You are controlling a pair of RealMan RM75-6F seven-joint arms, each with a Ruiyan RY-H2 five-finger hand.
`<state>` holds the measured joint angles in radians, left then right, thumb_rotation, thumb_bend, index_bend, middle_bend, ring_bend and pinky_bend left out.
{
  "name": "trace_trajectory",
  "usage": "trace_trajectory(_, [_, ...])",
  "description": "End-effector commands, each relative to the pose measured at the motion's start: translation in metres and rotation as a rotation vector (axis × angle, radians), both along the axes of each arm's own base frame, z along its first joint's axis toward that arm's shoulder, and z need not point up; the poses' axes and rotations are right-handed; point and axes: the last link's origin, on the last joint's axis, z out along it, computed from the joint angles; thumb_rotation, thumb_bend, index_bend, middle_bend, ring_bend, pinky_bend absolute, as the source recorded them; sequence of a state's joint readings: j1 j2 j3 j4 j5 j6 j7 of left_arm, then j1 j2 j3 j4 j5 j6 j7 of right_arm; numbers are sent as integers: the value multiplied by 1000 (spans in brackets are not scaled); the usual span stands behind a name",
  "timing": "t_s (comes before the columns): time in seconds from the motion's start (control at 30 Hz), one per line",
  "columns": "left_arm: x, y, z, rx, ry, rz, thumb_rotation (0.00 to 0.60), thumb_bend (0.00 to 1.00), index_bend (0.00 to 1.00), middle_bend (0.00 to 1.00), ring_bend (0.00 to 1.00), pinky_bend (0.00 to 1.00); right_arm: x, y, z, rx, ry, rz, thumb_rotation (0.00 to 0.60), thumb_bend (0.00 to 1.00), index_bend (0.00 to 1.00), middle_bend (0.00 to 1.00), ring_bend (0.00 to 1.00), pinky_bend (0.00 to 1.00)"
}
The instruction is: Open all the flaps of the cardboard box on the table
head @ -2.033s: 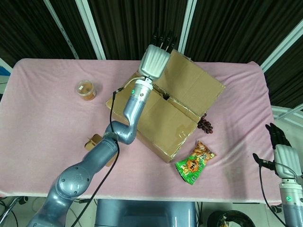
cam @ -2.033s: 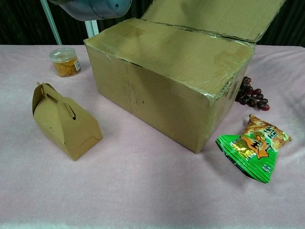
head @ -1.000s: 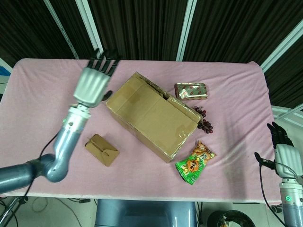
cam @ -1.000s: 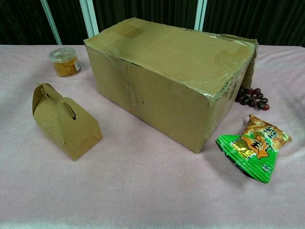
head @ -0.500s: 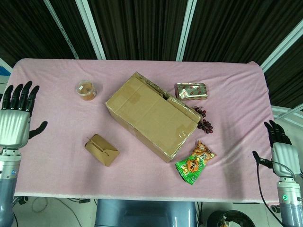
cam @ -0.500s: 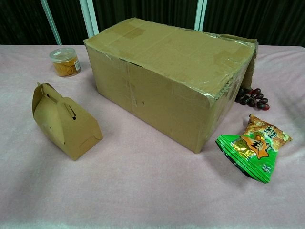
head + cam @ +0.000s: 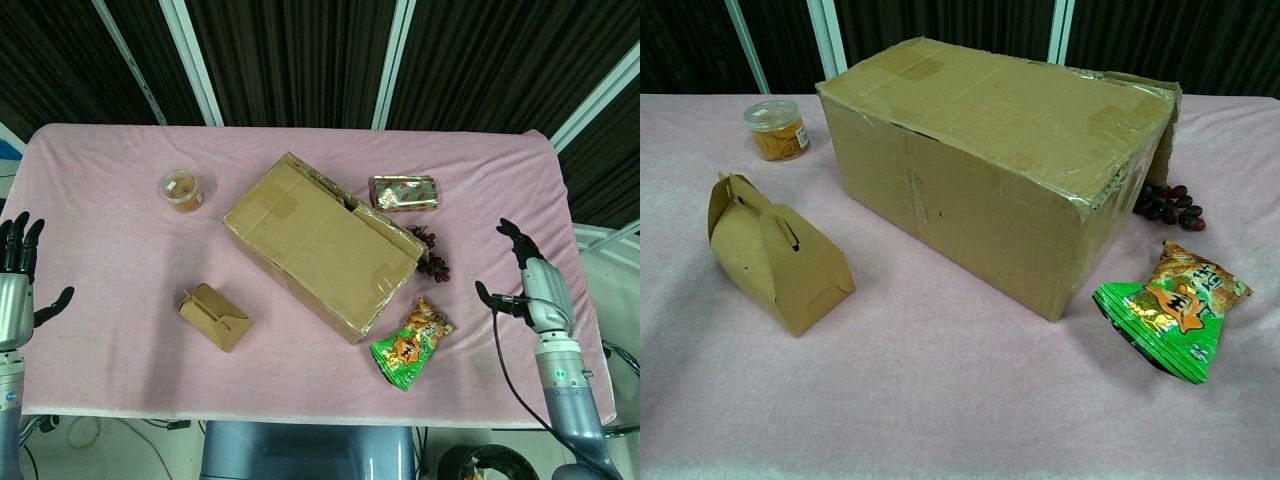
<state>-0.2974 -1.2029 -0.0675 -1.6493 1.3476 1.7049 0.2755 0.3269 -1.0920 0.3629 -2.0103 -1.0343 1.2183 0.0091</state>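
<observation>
Cardboard box [image 7: 320, 243] near the middle of the surface [image 7: 110, 190], set at a slant, top flaps lying flat and closed; one far flap seen hanging down the back side in the chest view. Probably light, stiff board with smooth tape along the seams, likely slippery to fingertips; best taken by hooking under a free flap edge near the centre seam or a corner, then folding outward while minding that the whole box may slide on the cloth. Left hand [image 7: 16, 285] off the left edge, fingers spread, holding nothing; right hand [image 7: 535, 285] at the right edge, fingers apart, likewise empty, well apart from the box. Pink cloth over the surface, soft and slightly wrinkled. Around the box: small kraft carton [image 7: 775, 255], jar [image 7: 776, 129], green snack bag [image 7: 1170, 308], grapes [image 7: 1167, 203], wrapped packet [image 7: 404, 192]. Dark curtains with pale posts behind.
</observation>
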Motion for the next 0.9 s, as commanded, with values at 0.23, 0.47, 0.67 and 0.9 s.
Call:
trace_trajectory(0.23, [8, 1, 2, 3, -34, -37, 600, 138, 0, 0, 0, 0, 77, -28, -22, 187, -285, -7, 600, 400, 6, 155, 128, 211])
trace_trajectory(0.47, [5, 1, 5, 8, -56, -31, 600, 138, 0, 0, 0, 0, 96, -29, -36, 217, -308, 3, 600, 411, 55, 153, 128, 211])
trace_trajectory(0.67, [4, 0, 5, 8, -61, -32, 600, 137, 0, 0, 0, 0, 98, -33, -45, 231, -307, -7, 600, 411, 55, 146, 128, 211])
trace_trajectory(0.9, [3, 1, 6, 12, -55, -28, 600, 138, 0, 0, 0, 0, 93, -36, -50, 236, -304, -28, 600, 411, 55, 138, 128, 211])
